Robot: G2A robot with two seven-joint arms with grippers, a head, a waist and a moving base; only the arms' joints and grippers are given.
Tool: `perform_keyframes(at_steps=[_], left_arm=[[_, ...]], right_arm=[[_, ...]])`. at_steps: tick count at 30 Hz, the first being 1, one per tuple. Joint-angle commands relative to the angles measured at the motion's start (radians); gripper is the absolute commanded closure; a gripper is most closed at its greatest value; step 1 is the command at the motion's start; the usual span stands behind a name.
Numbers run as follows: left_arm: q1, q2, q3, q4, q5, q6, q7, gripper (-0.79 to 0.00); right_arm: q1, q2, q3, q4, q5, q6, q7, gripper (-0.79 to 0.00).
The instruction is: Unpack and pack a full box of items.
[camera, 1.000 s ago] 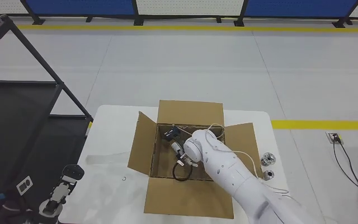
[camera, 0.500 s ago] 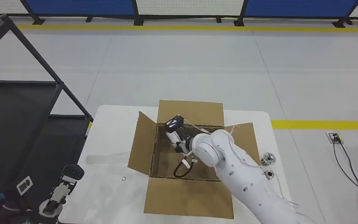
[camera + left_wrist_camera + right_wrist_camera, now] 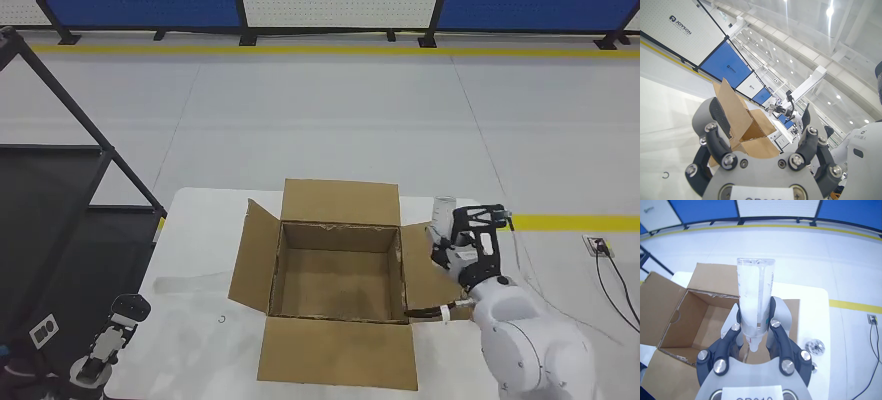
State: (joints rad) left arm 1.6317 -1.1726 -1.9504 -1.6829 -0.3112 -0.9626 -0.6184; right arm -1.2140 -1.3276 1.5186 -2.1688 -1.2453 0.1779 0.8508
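White table (image 3: 200, 235), workshop floor beyond. Right gripper (image 3: 755, 321) clamped on clear bottle (image 3: 755, 285), lifted out of box (image 3: 340, 205), now beside it: unpacking advanced. Left gripper (image 3: 761, 108) spread wide, empty.

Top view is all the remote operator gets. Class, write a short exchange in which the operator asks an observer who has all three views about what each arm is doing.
Operator: What is the arm beside the box carrying?
Observer: The right gripper is shut on a clear bottle, nozzle end toward the wrist.
Operator: And the arm at the table's near corner?
Observer: The left gripper is open and empty, facing the cardboard box.
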Motion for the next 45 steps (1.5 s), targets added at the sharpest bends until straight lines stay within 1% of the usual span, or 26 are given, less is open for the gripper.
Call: perform_keyframes(at_steps=[1,4,7,10,13,16,19,28,37,45], left_arm=[[0.0,0.0,0.0,0.0,0.0,0.0,0.0,-0.785],[0.0,0.0,0.0,0.0,0.0,0.0,0.0,-0.785],[0.0,0.0,0.0,0.0,0.0,0.0,0.0,-0.785],[0.0,0.0,0.0,0.0,0.0,0.0,0.0,-0.785],[0.0,0.0,0.0,0.0,0.0,0.0,0.0,-0.785],[0.0,0.0,0.0,0.0,0.0,0.0,0.0,-0.785],[0.0,0.0,0.0,0.0,0.0,0.0,0.0,-0.785],[0.0,0.0,0.0,0.0,0.0,0.0,0.0,-0.785],[0.0,0.0,0.0,0.0,0.0,0.0,0.0,-0.785],[0.0,0.0,0.0,0.0,0.0,0.0,0.0,-0.785]], right_arm=[[-0.073,0.003,0.095,-0.033,0.049,0.006,-0.01,0.0],[-0.14,0.006,0.204,-0.006,0.173,-0.022,-0.023,0.0],[-0.171,0.009,0.281,0.085,0.286,-0.073,-0.036,0.0],[-0.178,0.013,0.32,0.187,0.377,-0.127,-0.048,0.0],[-0.167,0.019,0.331,0.284,0.454,-0.198,-0.026,0.0],[-0.144,0.024,0.32,0.362,0.499,-0.264,-0.009,0.0],[-0.119,0.028,0.279,0.418,0.499,-0.298,-0.001,0.0],[-0.055,0.037,0.175,0.507,0.565,-0.437,0.015,0.0],[0.025,0.041,0.077,0.587,0.554,-0.446,-0.003,0.0],[0.07,0.046,0.025,0.643,0.57,-0.464,-0.01,0.0]])
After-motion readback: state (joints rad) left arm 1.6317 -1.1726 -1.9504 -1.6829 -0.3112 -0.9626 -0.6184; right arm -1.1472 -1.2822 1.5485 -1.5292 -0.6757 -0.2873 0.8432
